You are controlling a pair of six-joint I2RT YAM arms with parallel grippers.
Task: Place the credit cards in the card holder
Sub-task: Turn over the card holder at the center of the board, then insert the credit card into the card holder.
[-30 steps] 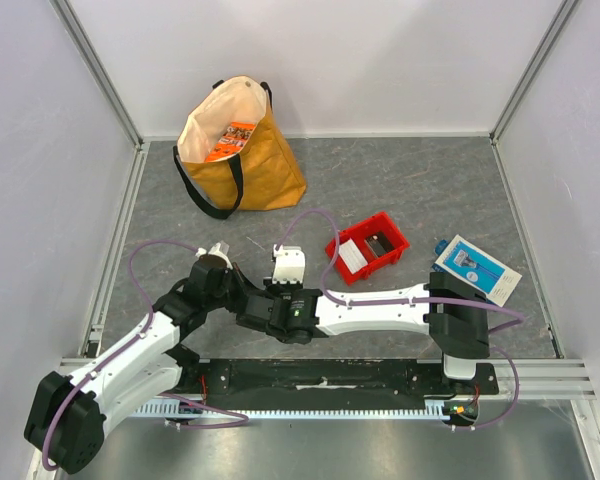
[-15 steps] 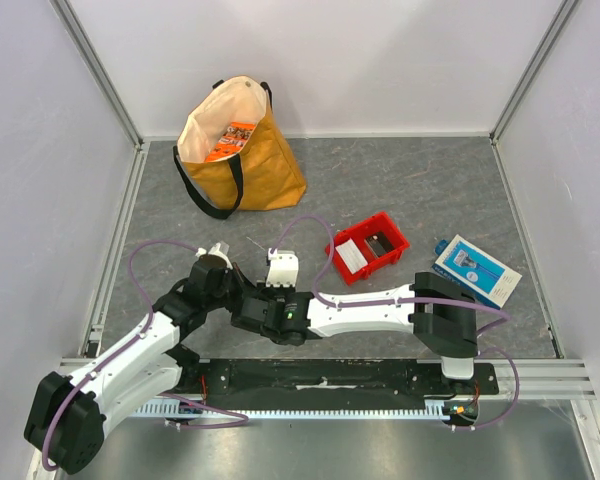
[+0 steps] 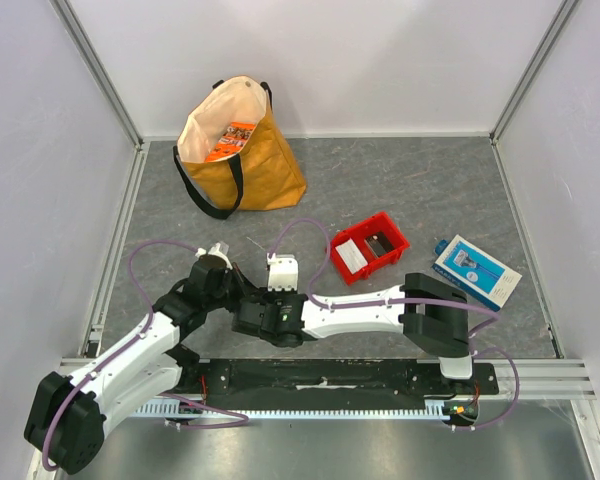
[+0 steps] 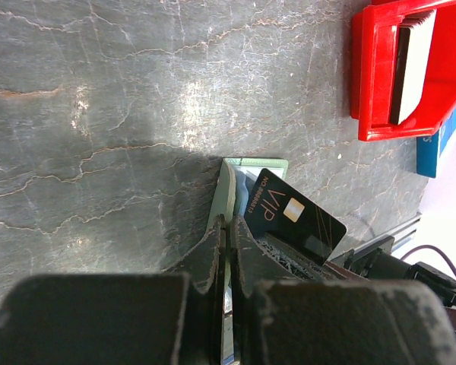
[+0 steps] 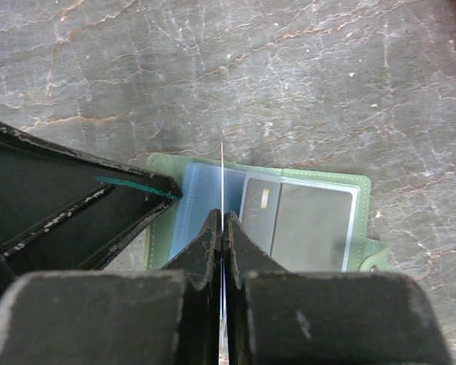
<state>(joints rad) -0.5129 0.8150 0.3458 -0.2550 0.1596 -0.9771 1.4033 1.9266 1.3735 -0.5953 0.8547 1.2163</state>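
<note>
Ana: Where is the card holder (image 5: 304, 176)?
Ben: On the table (image 3: 420, 180), close to the near edge and a bit left of the middle. From the top camera, the two arms hide it.
Ana: What does it look like?
Ben: It is flat, pale green and open. Inside are clear pockets. One pocket looks light blue. The next one only mirrors the black card held above it, with "VIP" in white letters and a small pale square. A little green tab sticks out at one end.
Ana: What about the left gripper (image 4: 226, 224)?
Ben: Its jaws are clenched on the green cover, at the end away from the tab.
Ana: And the right gripper (image 5: 222, 220)?
Ben: Its jaws are pinched tight on a thin card (image 5: 222, 171). We see that card from its edge, so it looks like a thin white line. It stands upright over the open holder, above the blue pocket. I cannot tell if its tip is inside a pocket.
Ana: What else is there?
Ben: A red bin (image 3: 368, 246) near the middle, a blue and white box (image 3: 477, 270) near the right edge, and a yellow-brown bag (image 3: 242, 150) toward the far left corner.
</note>
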